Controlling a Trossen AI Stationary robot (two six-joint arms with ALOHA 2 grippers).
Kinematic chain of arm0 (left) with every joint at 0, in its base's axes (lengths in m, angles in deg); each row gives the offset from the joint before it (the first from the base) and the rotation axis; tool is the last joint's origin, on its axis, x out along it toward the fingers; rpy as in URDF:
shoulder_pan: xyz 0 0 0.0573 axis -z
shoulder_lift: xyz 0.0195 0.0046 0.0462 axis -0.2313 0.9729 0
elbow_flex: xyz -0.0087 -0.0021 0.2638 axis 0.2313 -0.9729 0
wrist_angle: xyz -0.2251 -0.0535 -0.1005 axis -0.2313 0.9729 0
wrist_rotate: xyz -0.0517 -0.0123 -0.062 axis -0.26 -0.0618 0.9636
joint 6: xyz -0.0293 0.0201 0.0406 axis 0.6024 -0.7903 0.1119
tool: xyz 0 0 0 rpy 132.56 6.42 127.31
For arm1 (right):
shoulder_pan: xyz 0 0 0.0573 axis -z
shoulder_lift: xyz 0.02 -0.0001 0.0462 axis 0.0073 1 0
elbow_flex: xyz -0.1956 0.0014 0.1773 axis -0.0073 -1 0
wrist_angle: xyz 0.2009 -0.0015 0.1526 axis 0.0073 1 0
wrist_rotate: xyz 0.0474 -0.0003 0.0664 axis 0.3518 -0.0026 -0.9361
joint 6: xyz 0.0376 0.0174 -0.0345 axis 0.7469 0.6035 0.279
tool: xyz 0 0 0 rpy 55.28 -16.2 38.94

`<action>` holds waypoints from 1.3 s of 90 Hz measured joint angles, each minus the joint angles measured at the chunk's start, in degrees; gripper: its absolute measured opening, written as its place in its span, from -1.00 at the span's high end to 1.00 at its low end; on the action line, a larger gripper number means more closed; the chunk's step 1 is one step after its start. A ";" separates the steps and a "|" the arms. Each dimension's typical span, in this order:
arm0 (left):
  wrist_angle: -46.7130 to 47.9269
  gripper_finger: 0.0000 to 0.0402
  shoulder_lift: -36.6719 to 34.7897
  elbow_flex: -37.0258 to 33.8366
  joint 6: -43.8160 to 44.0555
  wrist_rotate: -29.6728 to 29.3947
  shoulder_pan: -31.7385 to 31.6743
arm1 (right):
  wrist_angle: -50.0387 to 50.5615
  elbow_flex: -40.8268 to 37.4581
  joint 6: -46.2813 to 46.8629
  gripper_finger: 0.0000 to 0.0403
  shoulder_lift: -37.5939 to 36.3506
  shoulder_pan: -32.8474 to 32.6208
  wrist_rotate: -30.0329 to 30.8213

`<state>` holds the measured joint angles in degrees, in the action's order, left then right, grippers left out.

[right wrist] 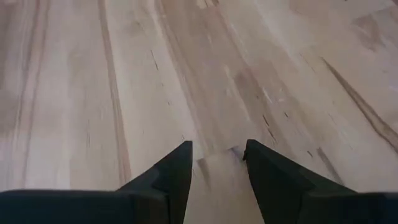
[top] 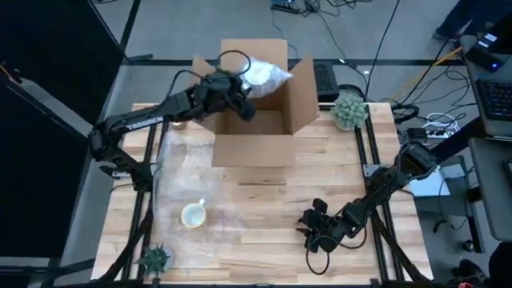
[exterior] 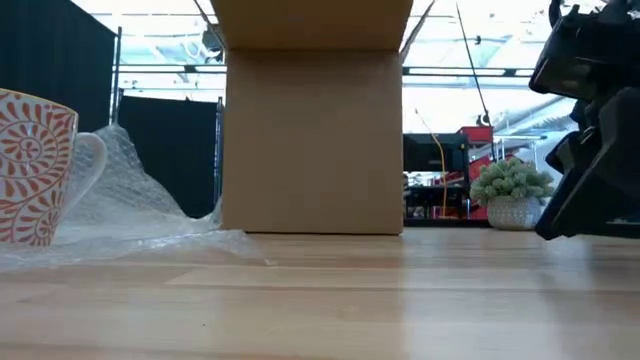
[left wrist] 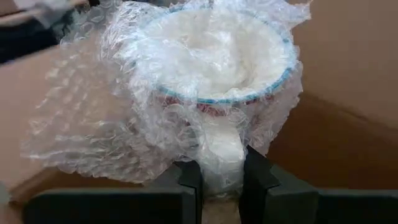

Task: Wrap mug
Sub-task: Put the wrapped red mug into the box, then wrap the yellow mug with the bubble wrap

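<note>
Mug [left wrist: 224, 68] between left pincer [left wrist: 221, 180] fingers.

Wooden table [top: 264, 232], box [top: 254, 148], mug [top: 194, 215], plants [top: 350, 110]

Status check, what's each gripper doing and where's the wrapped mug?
Left gripper shut on wrapped mug, over the open cardboard box. Right gripper open, empty, low over table. Second mug unwrapped on bubble wrap.
</note>
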<state>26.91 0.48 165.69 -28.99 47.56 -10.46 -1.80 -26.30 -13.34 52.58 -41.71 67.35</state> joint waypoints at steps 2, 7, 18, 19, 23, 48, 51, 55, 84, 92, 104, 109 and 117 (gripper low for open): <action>1.24 0.81 0.38 -0.01 0.47 0.75 -0.13 | 0.00 0.00 0.02 0.32 0.00 -0.01 -0.20; 2.88 0.81 1.27 -0.05 0.79 1.78 -0.47 | -0.02 0.00 0.02 0.32 0.00 0.01 -0.16; 4.63 0.81 4.37 -0.40 0.83 3.29 -1.06 | 0.03 0.00 -0.02 0.32 0.00 -0.01 -0.15; 4.90 0.81 4.70 -0.42 0.89 3.38 -1.06 | 0.03 0.00 -0.04 0.32 0.00 -0.01 -0.16; 5.28 0.81 6.06 -0.49 1.01 3.69 -1.08 | 0.04 0.00 -0.27 0.32 0.00 -0.01 -0.14; 6.93 0.76 12.28 -0.51 1.03 4.60 -0.97 | 0.13 0.00 -0.42 0.32 -0.02 -0.01 -0.09; 7.09 0.72 12.69 -0.51 1.21 4.46 -0.97 | 0.11 0.00 -0.42 0.32 -0.04 -0.01 -0.04; 6.75 0.64 12.84 -0.51 1.21 4.34 -0.99 | 0.11 0.00 -0.42 0.32 -0.04 -0.01 -0.01; 6.22 0.40 12.68 -0.44 1.21 8.34 -1.19 | 0.08 -0.02 0.48 0.32 -0.07 0.00 -0.08; 6.41 0.34 12.68 -0.27 1.22 10.64 -1.22 | 0.11 -0.02 0.55 0.32 -0.07 -0.01 -0.19; 7.22 0.24 12.29 1.43 1.19 12.20 -1.05 | 0.07 -0.02 0.63 0.32 -0.07 -0.01 -0.54; 7.76 0.21 11.51 2.26 1.20 12.15 -0.66 | 0.07 -0.02 0.63 0.32 -0.07 -0.01 -0.98; 7.64 0.20 9.48 3.30 0.82 10.94 0.08 | 0.26 -0.02 0.55 0.32 -0.07 -0.01 -1.32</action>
<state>34.55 9.96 168.98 -28.17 58.50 -10.38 -1.54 -26.32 -12.80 52.52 -41.72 66.03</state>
